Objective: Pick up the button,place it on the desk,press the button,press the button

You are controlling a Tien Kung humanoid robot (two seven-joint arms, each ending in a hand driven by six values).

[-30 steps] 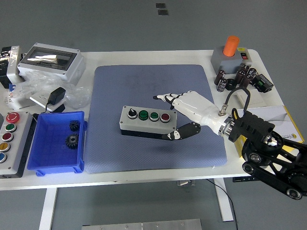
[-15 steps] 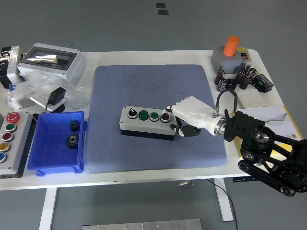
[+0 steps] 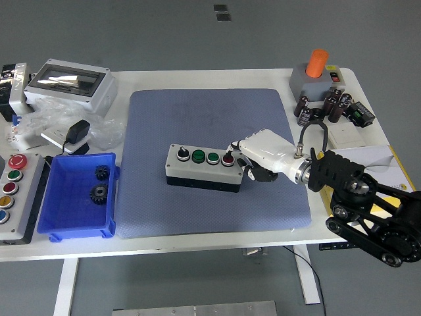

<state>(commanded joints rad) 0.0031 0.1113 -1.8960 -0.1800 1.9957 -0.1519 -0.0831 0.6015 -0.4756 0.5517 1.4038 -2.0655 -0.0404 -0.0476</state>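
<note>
Hand (image 3: 253, 161) curled at right end of button box (image 3: 203, 167), nothing held; red button (image 3: 227, 158) best pressed straight down, box kept from sliding on mat (image 3: 210, 118).

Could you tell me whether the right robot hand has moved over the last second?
Yes. The right robot hand has closed in leftwards against the button box on the blue mat, with its fingers now curled at the box's right end.

the button box (image 3: 202, 166) sits near the middle of the mat (image 3: 214, 158), toward its front half. the right hand (image 3: 253, 158) touches the box's right end. left of the mat a bin (image 3: 69, 224) holds two gears (image 3: 99, 184); further left lies a button panel (image 3: 16, 194). behind the bin stands an enclosure (image 3: 69, 83). at the far right corner stands a joystick unit (image 3: 316, 76).
</note>
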